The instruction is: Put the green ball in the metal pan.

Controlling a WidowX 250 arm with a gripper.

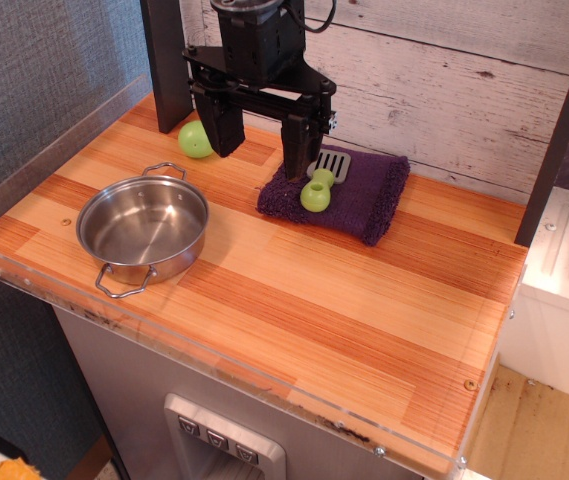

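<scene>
The green ball (194, 140) is a small lime-green sphere on the wooden table (294, 290) near the back left, partly behind my gripper's left finger. My gripper (262, 145) hangs over the back of the table with its jaws wide apart and nothing between them. Its left finger (222, 128) stands just right of the ball. Its right finger (299, 150) stands over the purple cloth. The metal pan (143, 232) is a shiny round pan with two wire loop handles. It sits empty at the front left, well in front of the ball.
A folded purple cloth (349, 195) lies at the back middle with a green-handled spatula (319, 185) on it. A dark post (164, 60) stands behind the ball. A clear acrylic rim (54, 140) runs along the left and front table edges. A white plank wall is behind.
</scene>
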